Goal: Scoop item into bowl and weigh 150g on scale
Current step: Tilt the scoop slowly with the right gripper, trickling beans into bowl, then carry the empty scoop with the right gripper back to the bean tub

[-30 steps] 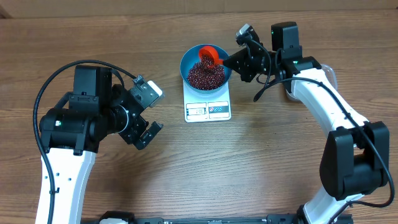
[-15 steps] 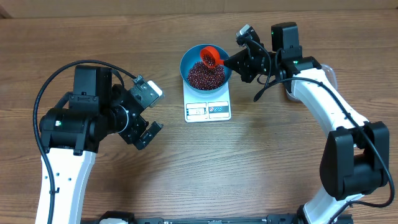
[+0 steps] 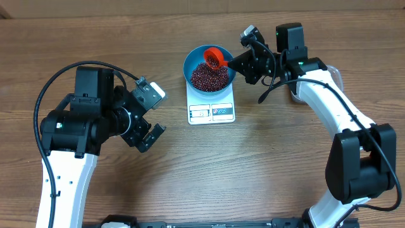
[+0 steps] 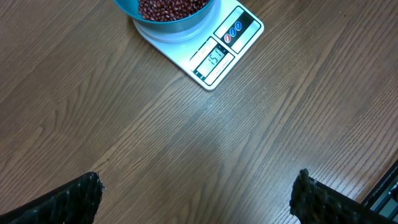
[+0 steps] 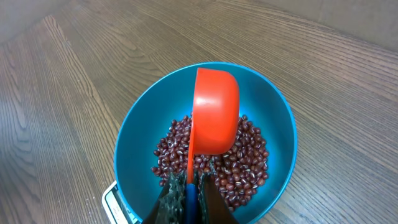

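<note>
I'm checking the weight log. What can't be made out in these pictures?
- Left wrist view: digits on the scale display are blurred, too small; overhead, tinier still.
- Right wrist view: the cup's inside faces away.
- Right wrist view: the bowl covers all but a corner of the scale.

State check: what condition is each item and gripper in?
Round blue plastic bowl: on scale, partly filled.
Small dark red beans: piled in bowl.
Flat white kitchen scale: switched on, display showing digits.
Red-orange measuring cup: tilted over bowl, handle gripped.
Left gripper: open, empty.
Right gripper: shut on cup handle.
</note>
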`<control>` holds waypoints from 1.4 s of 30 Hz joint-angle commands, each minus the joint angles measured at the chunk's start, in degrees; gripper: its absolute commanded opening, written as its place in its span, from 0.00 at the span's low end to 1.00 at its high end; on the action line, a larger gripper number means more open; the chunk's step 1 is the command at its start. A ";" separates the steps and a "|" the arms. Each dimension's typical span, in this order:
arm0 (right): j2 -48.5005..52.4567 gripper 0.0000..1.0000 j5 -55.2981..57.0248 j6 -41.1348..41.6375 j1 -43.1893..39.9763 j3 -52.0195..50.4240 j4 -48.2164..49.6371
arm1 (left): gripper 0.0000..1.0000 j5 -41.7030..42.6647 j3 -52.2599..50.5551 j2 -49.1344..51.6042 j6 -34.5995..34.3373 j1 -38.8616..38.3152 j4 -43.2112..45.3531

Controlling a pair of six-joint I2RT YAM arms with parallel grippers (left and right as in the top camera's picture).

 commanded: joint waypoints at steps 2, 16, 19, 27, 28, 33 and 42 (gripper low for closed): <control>0.04 0.04 -0.31 0.20 0.17 0.81 0.35 | 1.00 0.00 -0.31 0.13 -0.55 -0.13 0.04; 0.04 0.04 -6.23 10.21 -0.96 0.83 3.74 | 1.00 0.02 -0.31 0.13 -0.55 -0.13 0.04; 0.04 0.04 -8.35 13.00 -1.73 0.83 4.76 | 1.00 0.02 -0.31 0.13 -0.55 -0.13 0.04; 0.04 0.04 -10.47 18.51 -6.43 0.83 5.14 | 1.00 0.02 -0.31 0.13 -0.55 -0.13 0.04; 0.04 0.04 -11.21 18.75 -7.43 0.83 5.11 | 1.00 0.02 -0.31 0.13 -0.55 -0.13 0.02; 0.04 0.04 -15.80 19.54 -14.56 0.83 5.09 | 1.00 0.02 -0.31 0.13 -0.55 -0.13 0.02; 0.04 0.04 -16.85 19.47 -30.62 0.83 4.20 | 1.00 0.02 -0.31 0.13 -0.55 -0.13 0.04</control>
